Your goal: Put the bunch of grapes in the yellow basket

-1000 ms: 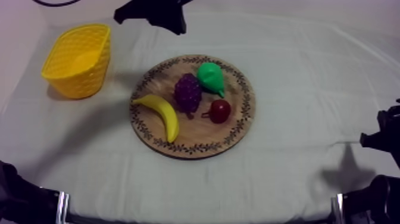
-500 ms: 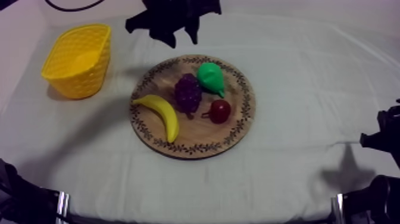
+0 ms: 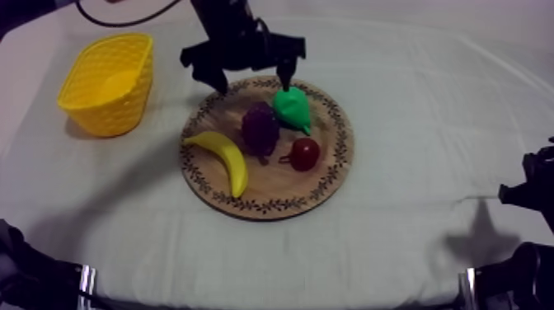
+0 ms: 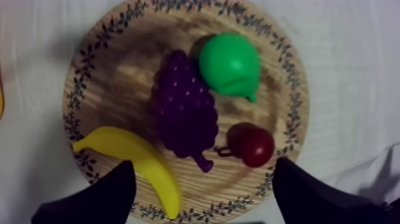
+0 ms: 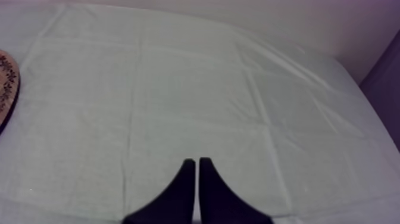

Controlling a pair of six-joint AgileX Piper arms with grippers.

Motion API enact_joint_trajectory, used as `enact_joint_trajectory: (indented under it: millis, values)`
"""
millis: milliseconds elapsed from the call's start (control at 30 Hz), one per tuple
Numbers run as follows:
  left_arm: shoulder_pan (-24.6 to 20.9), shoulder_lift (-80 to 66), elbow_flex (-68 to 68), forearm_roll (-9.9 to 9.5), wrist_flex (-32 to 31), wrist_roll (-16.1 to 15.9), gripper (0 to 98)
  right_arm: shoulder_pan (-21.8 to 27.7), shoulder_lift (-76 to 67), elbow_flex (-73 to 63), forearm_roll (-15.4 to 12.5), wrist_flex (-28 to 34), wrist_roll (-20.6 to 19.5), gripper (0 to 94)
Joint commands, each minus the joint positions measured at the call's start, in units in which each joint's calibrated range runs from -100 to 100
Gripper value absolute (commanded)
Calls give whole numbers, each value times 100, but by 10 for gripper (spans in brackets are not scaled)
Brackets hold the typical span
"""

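The bunch of grapes [image 3: 260, 128] is purple, the pear [image 3: 292, 107] green, the banana [image 3: 224, 158] yellow, the small red fruit [image 3: 305, 153] dark red. The wooden board [image 3: 276, 186] is brown, a dark leafy vine round its rim. The yellow basket [image 3: 107, 119] has a lattice weave. My left gripper [image 3: 253, 82] and right gripper [image 5: 197, 161] are black.

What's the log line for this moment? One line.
left gripper: open, above board | grapes: on board | basket: apart from board | right gripper: shut on nothing
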Motion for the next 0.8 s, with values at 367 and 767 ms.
enact_joint_trajectory:
  millis: [367, 767]
  values:
    - [34, 772, 70, 46, -15, -4, 892, 0, -2, -5, -1, -3, -1, 3]
    - [17, 1646, -525, 84, -25, -88, 899, 0, -2, -5, -1, -3, -1, 3]
